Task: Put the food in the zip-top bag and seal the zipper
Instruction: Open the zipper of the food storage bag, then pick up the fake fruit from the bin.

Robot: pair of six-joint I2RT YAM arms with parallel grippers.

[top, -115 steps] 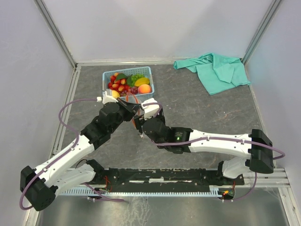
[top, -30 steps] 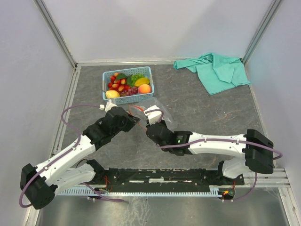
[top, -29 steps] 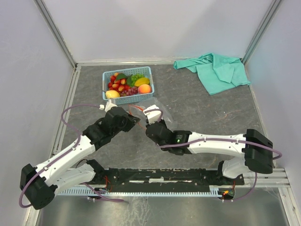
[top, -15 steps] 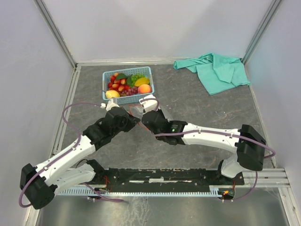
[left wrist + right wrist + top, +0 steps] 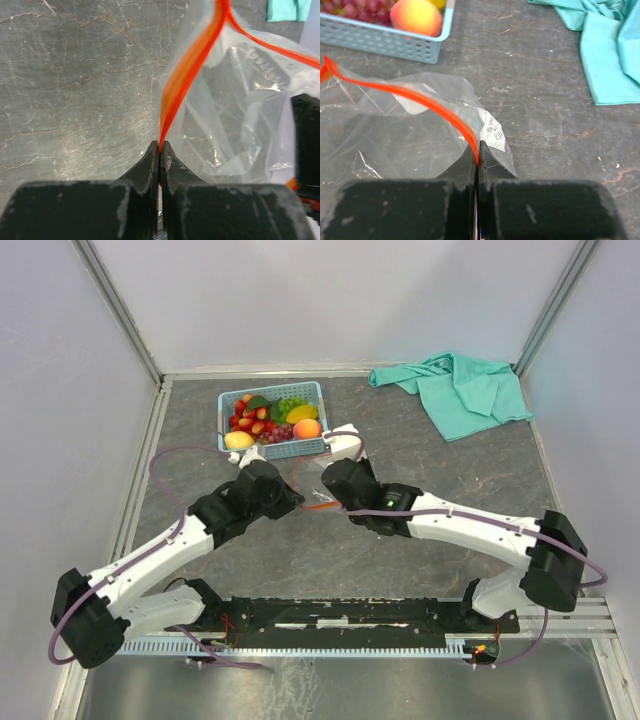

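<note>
The zip-top bag [image 5: 235, 115] is clear and crinkly and hangs stretched between my two grippers, near the middle of the table [image 5: 312, 485]. My left gripper [image 5: 160, 145] is shut on one end of the red-orange zipper [image 5: 192, 65]. At the other end, my right gripper [image 5: 478, 150] is shut on the zipper [image 5: 420, 97], beside a white label. The bag [image 5: 395, 135] looks empty. All the food sits in the light blue basket [image 5: 292, 450]: strawberries [image 5: 250, 418], green grapes [image 5: 290, 405], a lemon [image 5: 239, 440] and a peach [image 5: 307, 427].
The basket [image 5: 385, 40] stands just beyond the bag, with the peach [image 5: 416, 15] at its near corner. A crumpled teal cloth [image 5: 460, 390] lies at the far right. White walls with metal rails close in the grey table [image 5: 420, 460].
My right gripper has swung to the right and shut on the zipper's end. The left gripper keeps its grip and has moved lower. The bag is now pulled taut between them.
</note>
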